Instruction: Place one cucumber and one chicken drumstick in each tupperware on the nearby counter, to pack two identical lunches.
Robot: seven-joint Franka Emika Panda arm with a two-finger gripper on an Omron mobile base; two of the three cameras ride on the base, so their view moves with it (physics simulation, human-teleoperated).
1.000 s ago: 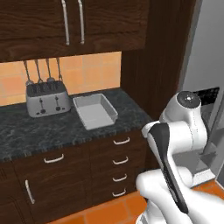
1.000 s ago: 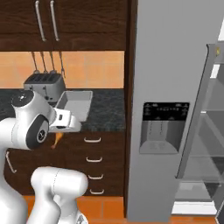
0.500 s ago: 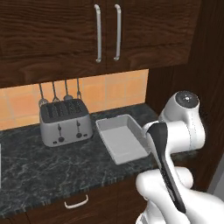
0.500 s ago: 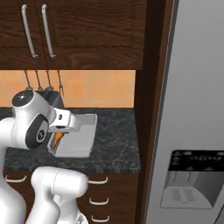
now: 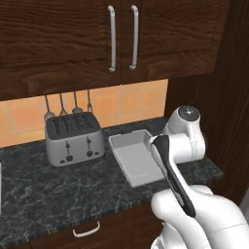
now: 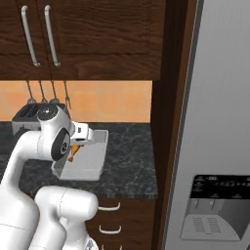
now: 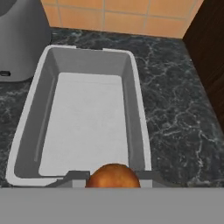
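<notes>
One light grey tupperware (image 5: 132,164) lies empty on the black counter (image 5: 48,190), just right of the toaster. My gripper (image 6: 74,148) hovers over the near end of the tupperware (image 6: 92,157) and is shut on a chicken drumstick (image 6: 72,152), orange-brown. In the hand view the drumstick's rounded end (image 7: 113,176) sits at the bottom, between the fingertips, and the tupperware (image 7: 83,127) spreads out below it with a bare floor. The cucumber is out of view.
A steel toaster (image 5: 74,139) stands left of the container, with utensils hanging on the orange tile wall behind it. Dark wall cabinets (image 5: 121,39) hang overhead. A tall dark panel (image 5: 224,97) and the grey fridge (image 6: 217,146) close off the right.
The whole picture has shifted: the base has driven in toward the counter, so toaster and tupperware look larger and the fridge has slid right. The arm has shifted a little toward the tupperware and keeps its grip on the drumstick.
</notes>
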